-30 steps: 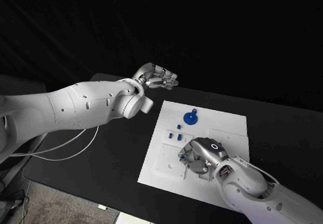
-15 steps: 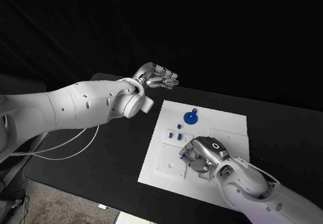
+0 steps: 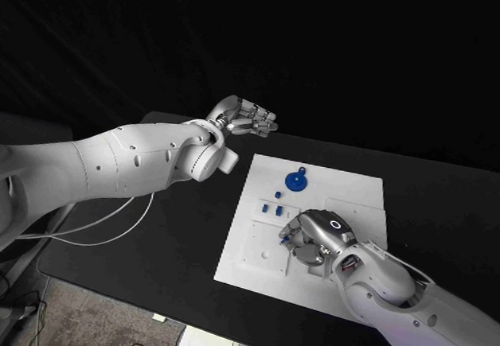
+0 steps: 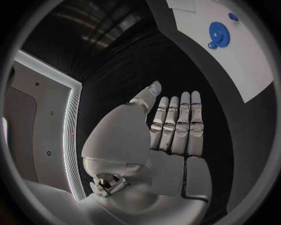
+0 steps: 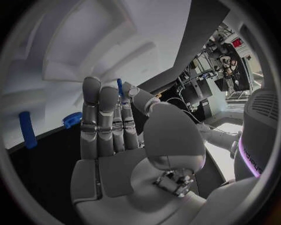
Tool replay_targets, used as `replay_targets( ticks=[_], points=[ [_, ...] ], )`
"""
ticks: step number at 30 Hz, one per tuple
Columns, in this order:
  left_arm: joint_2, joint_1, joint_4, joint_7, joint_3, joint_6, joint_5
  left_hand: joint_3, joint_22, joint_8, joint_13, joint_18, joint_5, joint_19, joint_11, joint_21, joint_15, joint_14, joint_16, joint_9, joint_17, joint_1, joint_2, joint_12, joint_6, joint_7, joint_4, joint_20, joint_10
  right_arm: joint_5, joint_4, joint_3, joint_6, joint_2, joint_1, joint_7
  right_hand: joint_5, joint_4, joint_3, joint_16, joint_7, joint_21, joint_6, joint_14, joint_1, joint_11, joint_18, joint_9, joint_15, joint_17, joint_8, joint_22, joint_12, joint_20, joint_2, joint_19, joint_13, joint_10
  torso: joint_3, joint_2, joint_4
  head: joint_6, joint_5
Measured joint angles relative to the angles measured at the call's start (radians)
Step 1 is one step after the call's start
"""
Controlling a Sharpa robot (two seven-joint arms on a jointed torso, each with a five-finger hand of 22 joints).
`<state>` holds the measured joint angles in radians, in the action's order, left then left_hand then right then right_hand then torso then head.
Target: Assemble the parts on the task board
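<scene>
A black table stands against a dark, unlit backdrop that reaches across the far side of the scene. Below the table's near left corner lies a patch of speckled grey floor (thin dark cables trail across it, near the picture's corner).

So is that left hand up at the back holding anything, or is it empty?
Empty. The left hand has its fingers straight and side by side, nothing in the palm, and it hovers off the task board.

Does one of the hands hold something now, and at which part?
The right hand pinches a small blue part between thumb and finger, apparently near its lower end. The left hand holds nothing.
</scene>
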<state>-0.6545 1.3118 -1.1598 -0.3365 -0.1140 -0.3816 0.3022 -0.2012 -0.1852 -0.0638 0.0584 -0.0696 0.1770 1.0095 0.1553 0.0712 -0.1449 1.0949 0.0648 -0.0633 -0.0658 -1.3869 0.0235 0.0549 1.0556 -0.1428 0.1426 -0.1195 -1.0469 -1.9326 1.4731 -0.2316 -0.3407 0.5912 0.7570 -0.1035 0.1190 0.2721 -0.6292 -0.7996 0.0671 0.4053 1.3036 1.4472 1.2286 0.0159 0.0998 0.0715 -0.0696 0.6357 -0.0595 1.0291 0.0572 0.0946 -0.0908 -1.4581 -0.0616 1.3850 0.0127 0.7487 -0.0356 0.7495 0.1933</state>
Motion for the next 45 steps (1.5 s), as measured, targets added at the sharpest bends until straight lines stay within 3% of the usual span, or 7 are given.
replay_targets(
  ticks=[16, 24, 26, 45],
  points=[
    [0.001, 0.0, 0.001, 0.001, 0.0, 0.001, 0.0, 0.006, 0.012, 0.0, 0.0, 0.0, 0.0, 0.004, 0.0, 0.0, 0.004, -0.004, 0.0, 0.0, 0.0, 0.0, 0.0, 0.0, 0.0, 0.0, 0.001, -0.004, 0.0, -0.003, 0.002, 0.001, 0.051, -0.004, 0.003, 0.001, 0.005, 0.0, 0.0, -0.004, -0.001, -0.011, -0.001, 0.0, 0.003, 0.0, 0.0, 0.001, 0.0, 0.0, -0.001, 0.008, 0.0, 0.0, 0.003, 0.0, 0.001, 0.0, -0.0002, 0.0, -0.0005, 0.005, 0.001],
    [0.001, 0.0, 0.001, 0.001, 0.0, 0.002, 0.0, 0.007, 0.014, 0.0, 0.0, 0.0, 0.0, 0.004, 0.0, 0.0, 0.004, -0.004, 0.0, 0.0, 0.0, 0.0, 0.0, 0.0, 0.0, 0.0, 0.002, -0.004, 0.0, -0.004, 0.001, 0.001, 0.055, -0.006, 0.004, 0.001, 0.005, 0.003, 0.003, -0.004, -0.001, -0.011, -0.001, 0.0, 0.005, 0.001, 0.0, 0.001, 0.0, -0.001, -0.001, 0.011, 0.0, 0.0, 0.003, 0.0, 0.0, -0.001, 0.0, 0.0, 0.0002, 0.005, 0.002],
    [0.001, 0.0, 0.001, 0.001, 0.0, 0.002, 0.0, 0.007, 0.014, 0.0, 0.0, 0.0, 0.0, 0.004, 0.0, 0.0, 0.004, -0.004, 0.0, 0.0, 0.0, 0.0, 0.0, 0.0, 0.0, 0.0, 0.002, -0.004, 0.0, -0.007, 0.0, 0.001, 0.056, -0.007, 0.004, -0.001, 0.005, 0.003, 0.003, -0.004, -0.001, -0.013, -0.001, 0.0, 0.005, 0.009, 0.0, 0.0, 0.0, -0.001, -0.001, 0.012, 0.0, -0.001, 0.003, 0.0, 0.0, -0.009, 0.0001, 0.0, 0.0001, 0.005, 0.001],
    [0.003, 0.0, 0.001, 0.002, 0.0, 0.005, 0.0, 0.007, 0.016, 0.0, 0.0, 0.0, 0.0, 0.004, 0.0, 0.0, 0.004, -0.004, 0.0, 0.0, 0.0, 0.0, 0.0, 0.0, 0.0, 0.0, 0.002, -0.004, 0.0, -0.03, -0.006, 0.004, 0.065, -0.026, 0.003, -0.037, -0.011, -0.003, 0.01, -0.004, -0.001, -0.034, -0.005, 0.0, 0.005, 0.009, 0.0, 0.0, 0.0, -0.007, -0.001, 0.019, 0.0, 0.0, 0.002, 0.0, 0.0, -0.01, -0.0006, 0.0, -0.0008, 0.002, -0.002]
  ],
)
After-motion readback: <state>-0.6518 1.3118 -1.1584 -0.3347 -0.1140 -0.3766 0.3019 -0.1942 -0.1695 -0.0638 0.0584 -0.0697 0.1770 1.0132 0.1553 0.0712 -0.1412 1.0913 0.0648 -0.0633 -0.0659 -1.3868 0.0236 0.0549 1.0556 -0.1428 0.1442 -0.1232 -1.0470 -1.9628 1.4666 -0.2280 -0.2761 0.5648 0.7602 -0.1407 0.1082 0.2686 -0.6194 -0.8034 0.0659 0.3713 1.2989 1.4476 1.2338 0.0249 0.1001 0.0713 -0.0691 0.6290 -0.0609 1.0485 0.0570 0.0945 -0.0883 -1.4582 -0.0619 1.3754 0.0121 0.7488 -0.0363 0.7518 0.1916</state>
